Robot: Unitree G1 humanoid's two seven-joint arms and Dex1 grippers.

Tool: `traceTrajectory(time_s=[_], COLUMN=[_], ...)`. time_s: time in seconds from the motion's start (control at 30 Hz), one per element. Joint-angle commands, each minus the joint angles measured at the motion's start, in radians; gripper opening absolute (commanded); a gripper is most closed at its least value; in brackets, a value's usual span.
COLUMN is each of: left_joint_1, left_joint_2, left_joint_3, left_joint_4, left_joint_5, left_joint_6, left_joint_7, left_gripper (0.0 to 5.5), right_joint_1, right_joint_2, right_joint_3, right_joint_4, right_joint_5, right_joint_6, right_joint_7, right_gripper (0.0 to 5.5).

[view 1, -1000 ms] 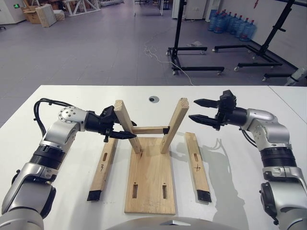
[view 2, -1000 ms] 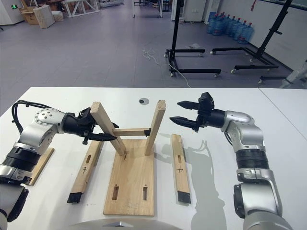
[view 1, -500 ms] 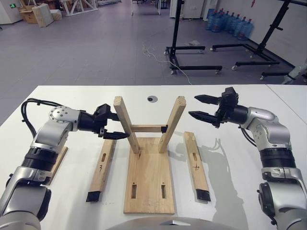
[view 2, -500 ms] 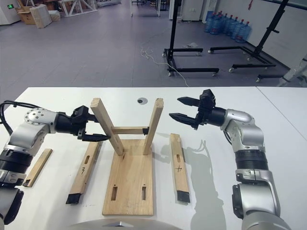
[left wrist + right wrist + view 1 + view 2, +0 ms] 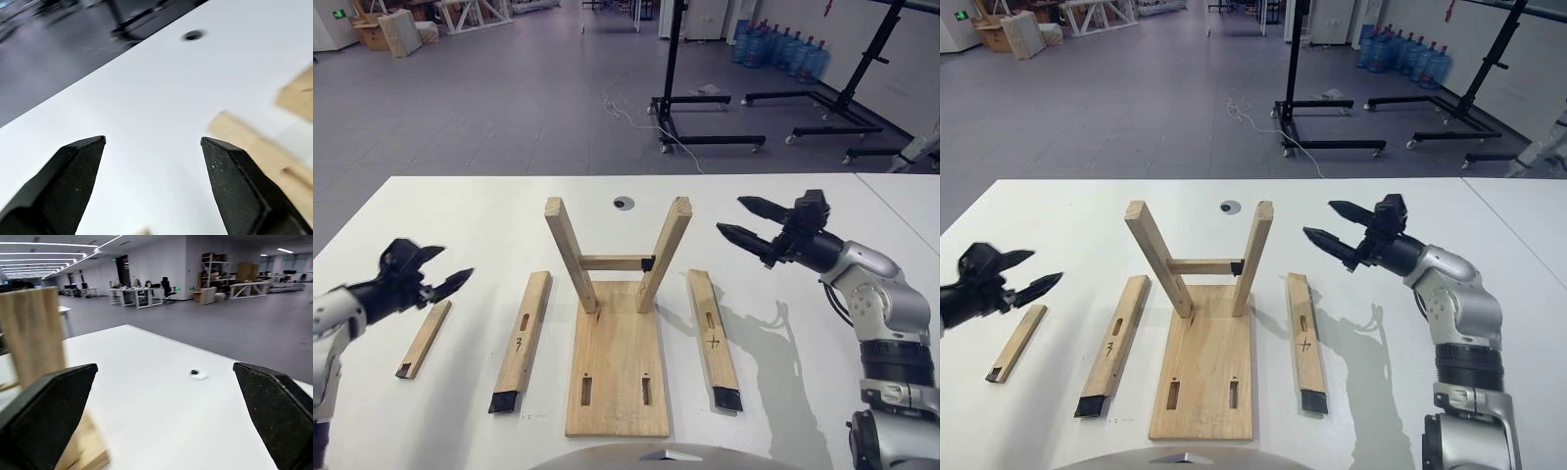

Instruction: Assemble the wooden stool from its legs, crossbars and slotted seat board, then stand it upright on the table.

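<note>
The slotted seat board lies flat at the table's middle. Two legs stand tilted in its far slots, joined by a crossbar. A loose leg lies left of the board and another right of it. A short crossbar lies further left. My left gripper is open and empty at the far left, just above that short crossbar. My right gripper hangs open and empty to the right of the right-hand upright leg, apart from it. That leg's top shows in the right wrist view.
A small round hole sits in the white table behind the upright legs. Black wheeled stands and water bottles are on the floor beyond the far edge.
My left gripper has let go of the left upright leg and drawn back to the table's far left. My right gripper has pulled a little to the right. The legs stay standing.
</note>
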Motion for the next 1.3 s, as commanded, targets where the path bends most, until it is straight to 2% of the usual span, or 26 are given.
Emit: traceTrajectory(time_s=[0.03,0.13,0.33,0.5,0.83,0.93,1.03,1.13,1.23,1.3], left_joint_1=[0.171,0.186,0.129,0.170,0.262,0.251,0.207,0.083,-0.040,-0.082], left_joint_2=[-0.092,-0.106,-0.067,-0.076,-0.163,-0.168,-0.172,-0.214,-0.264,-0.270], left_joint_3=[0.058,0.016,-0.083,-0.083,-0.184,-0.208,-0.203,-0.152,-0.099,-0.062], left_joint_4=[-0.032,0.040,0.253,0.258,0.240,0.235,0.201,0.097,-0.083,-0.211], left_joint_5=[0.008,0.015,0.116,0.081,0.037,0.038,0.069,0.028,-0.124,-0.246], left_joint_6=[0.004,-0.018,-0.012,0.031,0.098,0.084,-0.066,-0.231,-0.260,-0.264], left_joint_7=[0.061,0.056,0.110,0.104,0.123,0.135,0.171,0.226,0.242,0.229], left_gripper=[3.57,3.57,3.57,2.96,1.40,1.27,1.27,1.27,1.27,1.27], right_joint_1=[0.078,0.089,0.059,0.070,0.071,0.063,0.055,0.028,0.001,0.047], right_joint_2=[0.155,0.185,0.171,0.155,0.145,0.150,0.158,0.166,0.179,0.171], right_joint_3=[-0.048,-0.036,-0.001,0.010,0.018,0.022,0.007,-0.026,-0.076,-0.123], right_joint_4=[-0.110,-0.127,-0.086,-0.085,-0.091,-0.088,-0.103,-0.129,-0.174,-0.235], right_joint_5=[-0.018,-0.010,-0.010,-0.015,-0.012,-0.013,0.015,0.086,0.248,0.453], right_joint_6=[-0.079,-0.072,-0.072,-0.069,-0.040,-0.047,-0.051,-0.023,0.057,0.173], right_joint_7=[-0.241,-0.297,-0.292,-0.285,-0.299,-0.304,-0.305,-0.320,-0.332,-0.305], right_gripper=[5.13,5.13,5.13,5.13,5.13,5.13,5.13,5.13,5.13,5.13])
